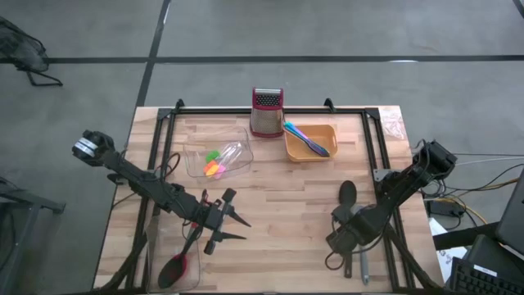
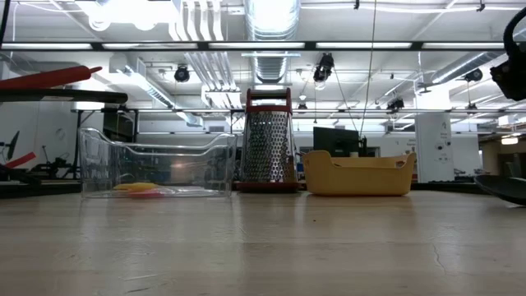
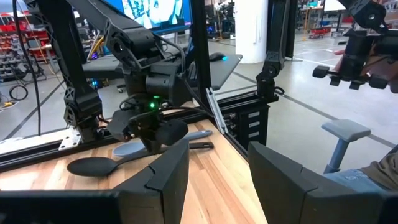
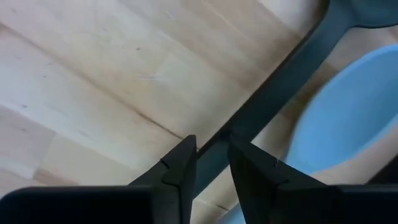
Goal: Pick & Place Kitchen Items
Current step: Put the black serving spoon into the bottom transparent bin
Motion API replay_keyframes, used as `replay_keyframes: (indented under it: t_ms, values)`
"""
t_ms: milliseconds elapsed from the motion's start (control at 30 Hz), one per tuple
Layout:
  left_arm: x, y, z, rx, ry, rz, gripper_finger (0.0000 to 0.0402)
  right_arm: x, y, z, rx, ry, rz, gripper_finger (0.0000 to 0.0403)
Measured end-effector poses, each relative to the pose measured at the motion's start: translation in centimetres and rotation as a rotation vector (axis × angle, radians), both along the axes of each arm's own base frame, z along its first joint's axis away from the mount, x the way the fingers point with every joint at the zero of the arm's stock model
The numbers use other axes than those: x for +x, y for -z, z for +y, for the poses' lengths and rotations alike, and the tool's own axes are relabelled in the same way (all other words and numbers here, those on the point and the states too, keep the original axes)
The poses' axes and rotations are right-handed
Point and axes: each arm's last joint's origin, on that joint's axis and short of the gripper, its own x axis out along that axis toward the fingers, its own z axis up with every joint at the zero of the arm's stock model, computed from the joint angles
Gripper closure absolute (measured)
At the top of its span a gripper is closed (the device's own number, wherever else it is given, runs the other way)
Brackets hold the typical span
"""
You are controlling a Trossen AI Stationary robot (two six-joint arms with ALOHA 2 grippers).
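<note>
A clear tub [image 1: 219, 158] on the wooden table [image 1: 278, 205] holds small orange, yellow and pink pieces [image 1: 214, 166]. An orange tray [image 1: 310, 143] holds blue and purple sticks [image 1: 306, 138]. Right pincer [image 4: 211, 163] straddles a black spoon's handle [image 4: 273, 84], not clamped. Left pincer [image 1: 233, 221] hovers released near a red spoon [image 1: 176, 264].

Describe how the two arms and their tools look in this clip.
Both arms are dark, slim and jointed. The left arm has a pale round cap at its base end; its tool ends in two thin pointed black fingers. The right arm is the same build, with loose black cable by its tool and a green light on its wrist. Right fingers are blocky matte black.
</note>
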Motion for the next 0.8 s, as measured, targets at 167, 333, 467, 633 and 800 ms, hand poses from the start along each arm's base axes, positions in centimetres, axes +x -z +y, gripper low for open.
replay_keyframes:
  t_ms: [167,333,467,633,800]
  values:
    - [-0.1,0.3,0.0,0.004,0.000,0.007,0.0229,-0.2,0.0,-0.2,-0.024,0.004,0.025,0.0310]
    - [-0.1,0.2,0.1,0.003,-0.001,0.006,0.0229,-0.7,-0.2,-0.7,-0.092,0.034,0.063,0.0288]
    - [-0.1,0.2,0.1,0.003,-0.001,0.006,0.0229,-0.7,0.1,-0.8,-0.114,0.032,0.038,0.0262]
    - [-0.1,0.2,0.0,0.003,0.000,0.005,0.0229,-0.5,0.4,-0.6,-0.099,0.026,0.013,0.0230]
    - [-0.1,0.2,0.0,0.010,0.000,0.003,0.0229,-0.9,0.9,-0.8,-0.117,0.041,0.020,0.0204]
